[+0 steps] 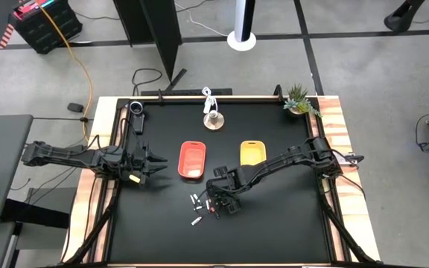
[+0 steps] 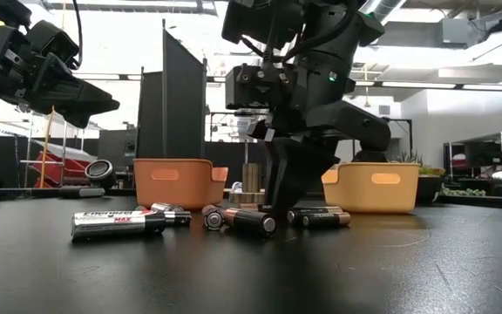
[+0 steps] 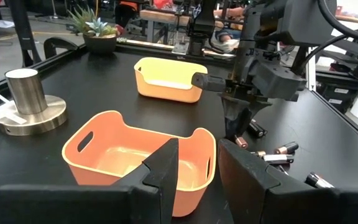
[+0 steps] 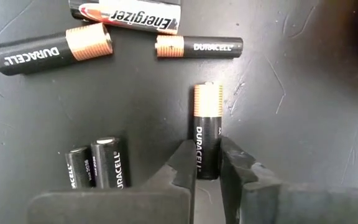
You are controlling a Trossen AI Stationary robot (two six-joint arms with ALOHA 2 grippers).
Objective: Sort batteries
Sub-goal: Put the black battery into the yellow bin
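Note:
Several small batteries (image 1: 199,208) lie scattered on the black table in front of the orange tray (image 1: 192,160) and the yellow tray (image 1: 252,152). They are dark cells with coppery ends, plus a silvery Energizer cell (image 2: 116,223). My right gripper (image 4: 208,149) is down among them, shut on one dark copper-tipped battery (image 4: 207,118). My left gripper (image 1: 151,167) hovers open above the table, just left of the orange tray (image 3: 135,155), and touches nothing. My right gripper pinches the battery's black end (image 4: 207,155) between its two fingers, one on each long side. The fingers (image 2: 277,196) come from above, pointing down at the table. The battery lies flat on the table, and its coppery end (image 4: 208,99) sticks out past the fingertips.
A metal cylinder on a round base (image 1: 213,119) stands behind the trays. A potted plant (image 1: 299,99) sits at the far right corner and a dark round device (image 1: 135,109) at the far left. Two short batteries (image 4: 98,165) lie close beside the right gripper.

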